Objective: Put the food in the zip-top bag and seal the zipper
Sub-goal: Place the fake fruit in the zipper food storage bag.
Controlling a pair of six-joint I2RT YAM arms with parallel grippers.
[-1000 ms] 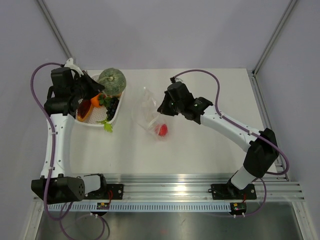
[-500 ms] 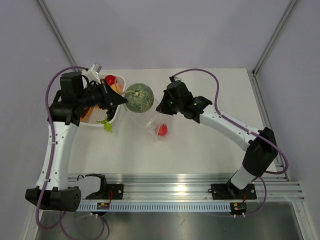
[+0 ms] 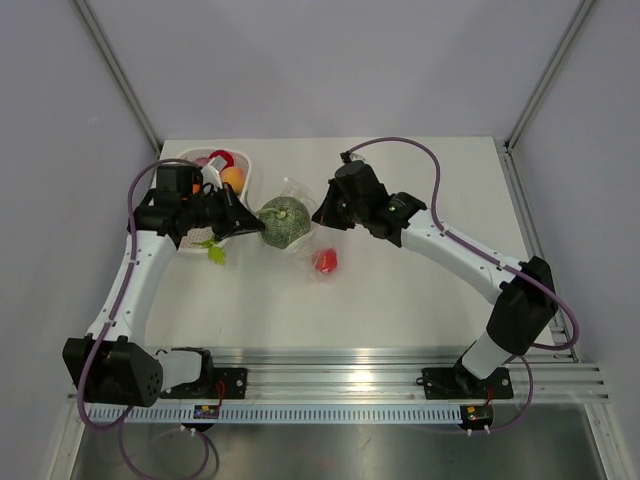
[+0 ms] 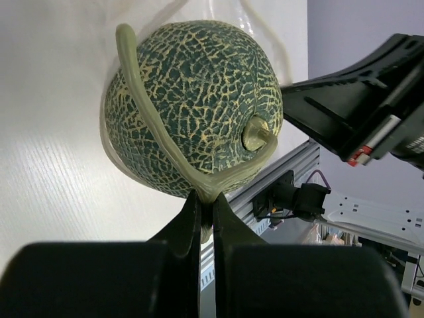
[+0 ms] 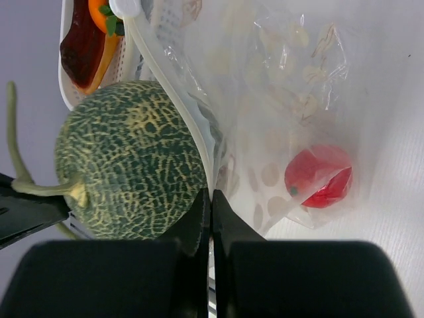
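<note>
A green netted melon point(image 3: 283, 222) hangs by its pale stem from my left gripper point(image 3: 246, 226), which is shut on the stem point(image 4: 207, 192). The melon point(image 5: 129, 179) is pressed against the open edge of the clear zip-top bag point(image 3: 303, 240). My right gripper point(image 3: 319, 216) is shut on the bag's zipper strip point(image 5: 173, 99) and holds that edge up. A red food piece point(image 3: 324, 261) lies inside the bag, also seen in the right wrist view point(image 5: 319, 176). I cannot tell whether the melon is partly inside the mouth.
The white tray point(image 3: 247, 166) stands at the back left with a red ball point(image 3: 221, 158) and an orange ball point(image 3: 232, 177). A green leafy piece point(image 3: 213, 251) lies by its near end. Orange and dark red pieces point(image 5: 86, 40) show in the tray.
My left gripper has carried the melon from over the tray rightward and down to the bag's mouth. My right gripper has stayed on the bag's edge, nearly still.
</note>
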